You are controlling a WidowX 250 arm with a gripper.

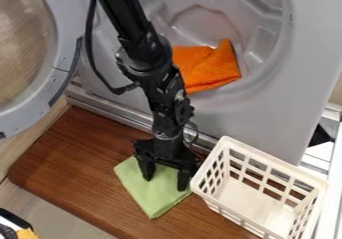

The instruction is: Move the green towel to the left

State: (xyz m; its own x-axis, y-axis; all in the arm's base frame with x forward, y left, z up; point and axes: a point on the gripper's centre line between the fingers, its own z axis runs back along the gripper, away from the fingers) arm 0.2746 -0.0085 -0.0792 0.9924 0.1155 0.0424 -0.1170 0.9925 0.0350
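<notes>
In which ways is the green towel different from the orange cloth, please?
The green towel is pale green, while the orange cloth is bright orange. The green towel lies on the brown board; the orange cloth rests in the round opening of the grey machine. The green towel is spread fairly flat, but the orange cloth looks bunched. Both are plain, soft-looking fabric.

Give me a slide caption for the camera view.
Open gripper over a green towel on a wooden board, beside a white basket; orange cloth in the machine's opening.
</notes>
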